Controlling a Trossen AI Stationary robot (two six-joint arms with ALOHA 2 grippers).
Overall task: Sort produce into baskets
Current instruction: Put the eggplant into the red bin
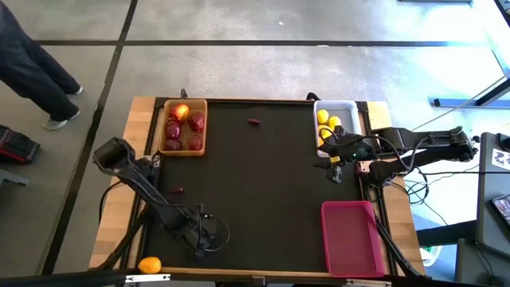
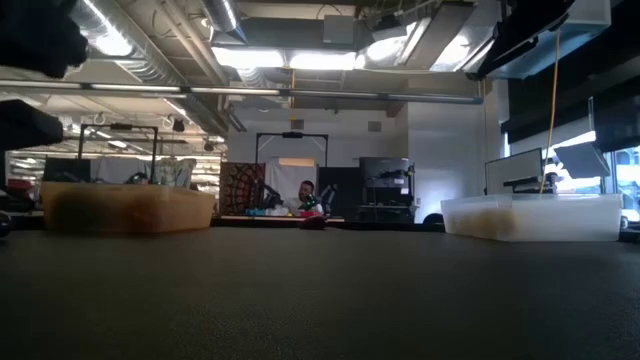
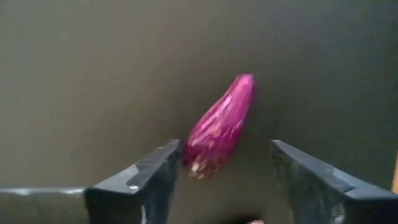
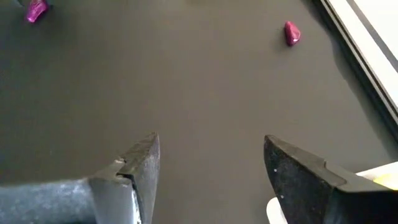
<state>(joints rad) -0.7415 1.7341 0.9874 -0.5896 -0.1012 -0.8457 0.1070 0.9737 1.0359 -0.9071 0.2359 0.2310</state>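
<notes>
The purple piece (image 3: 219,127) lies on the black mat (image 1: 263,183) at the near left. It sits between the two fingers of the left gripper (image 3: 221,180). One finger is right by its lower end and the other is a bit apart, so the fingers are not squeezing it yet. I cannot tell if they are touching it.

What could go wrong? The piece is thin, shiny and lying slanted. If the fingers close on just its tip, it could slip out or spin away. It could also roll when one finger bumps it first.

Two more purple pieces are on the mat, one at the left (image 1: 177,190) and one far off near the middle (image 1: 254,122). An orange fruit (image 1: 149,265) sits at the near left edge, off the mat.

The wooden basket (image 1: 162,127) at the far left holds dark red fruits (image 1: 185,131). The white basket (image 1: 354,112) at the far right holds yellow fruits (image 1: 327,120). The pink basket (image 1: 351,237) at the near right looks empty.

The right gripper (image 4: 208,168) waits with its fingers apart, holding nothing, just beside the white basket.
</notes>
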